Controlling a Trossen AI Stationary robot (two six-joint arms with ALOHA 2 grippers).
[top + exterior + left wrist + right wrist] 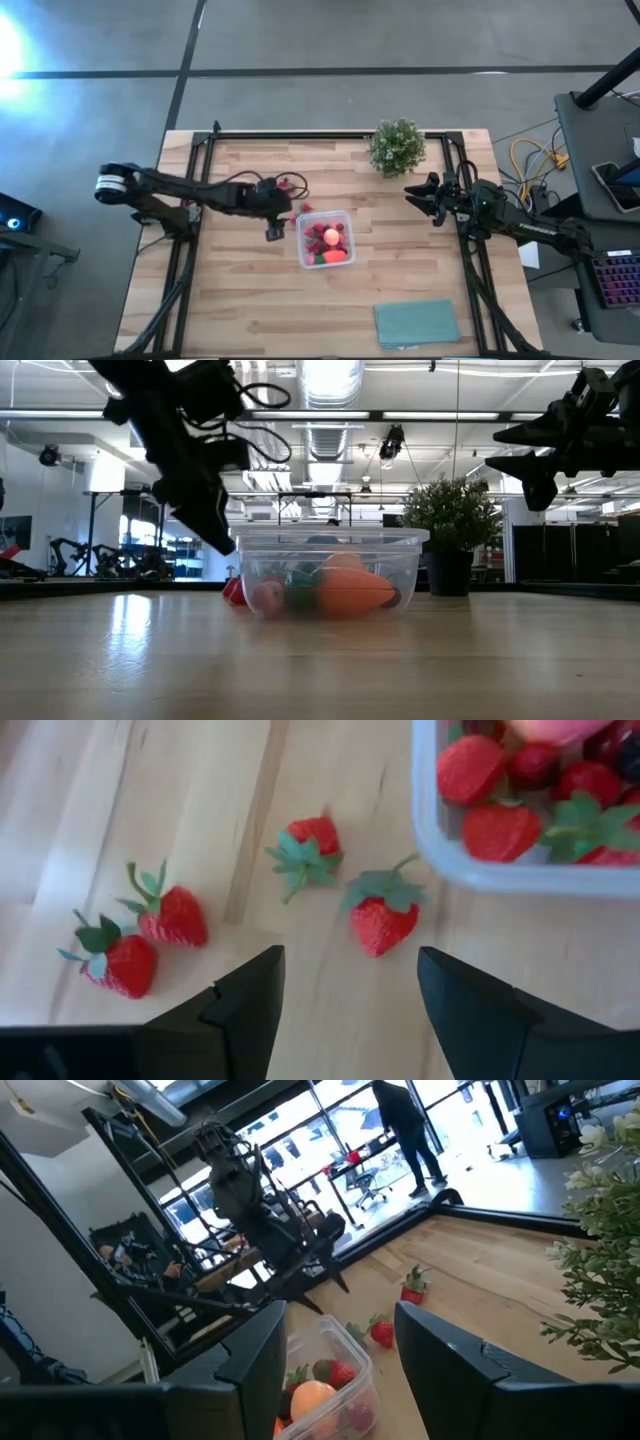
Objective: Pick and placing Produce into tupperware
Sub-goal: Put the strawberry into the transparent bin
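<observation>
While four strawberries (383, 917) lie beside the tupperware (325, 240), the left hand (345, 1005) hovers spread, ready to pick.

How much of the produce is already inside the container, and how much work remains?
Done: the tupperware already holds the peach-like ball, an orange piece and several strawberries. In hand: nothing; the left gripper hovers open over a loose strawberry beside the container. Left: four strawberries on the table in the left wrist view. The right gripper waits open near the plant.

Tupperware (325, 240) mid-table; potted plant (397, 146) behind; strawberries (385, 916) beside; cloth (416, 324) front-right.
</observation>
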